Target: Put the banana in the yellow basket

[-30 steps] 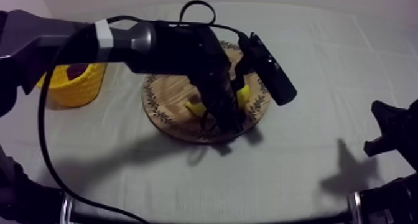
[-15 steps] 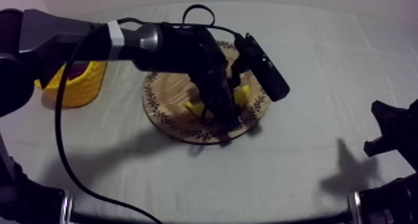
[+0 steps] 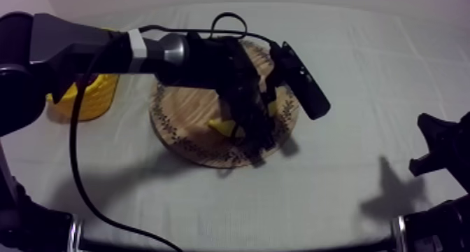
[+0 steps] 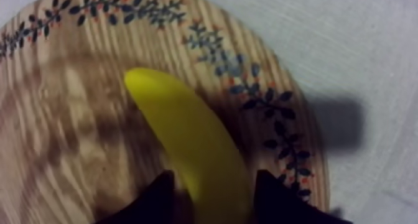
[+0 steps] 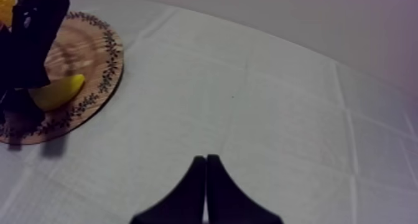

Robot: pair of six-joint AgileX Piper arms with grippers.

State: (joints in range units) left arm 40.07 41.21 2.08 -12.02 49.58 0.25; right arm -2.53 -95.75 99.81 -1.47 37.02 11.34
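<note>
Where the wooden board (image 3: pixel 183 125) sits on the cloth, the yellow basket (image 3: pixel 98 101) stands well apart off its left edge. The banana (image 4: pixel 186 139) lies on the board, near the patterned rim. The left gripper (image 4: pixel 214 189) is over the board, its fingers closing on the banana's thick end. The right gripper (image 5: pixel 205 177) is well clear of the board, fingers pressed together on nothing. The banana is probably light, stiff and slick; a grip across mid-body looks safest.

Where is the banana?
In the top view the banana lies on the wooden board mid-table, between the left gripper's open fingers, right of the yellow basket.
</note>
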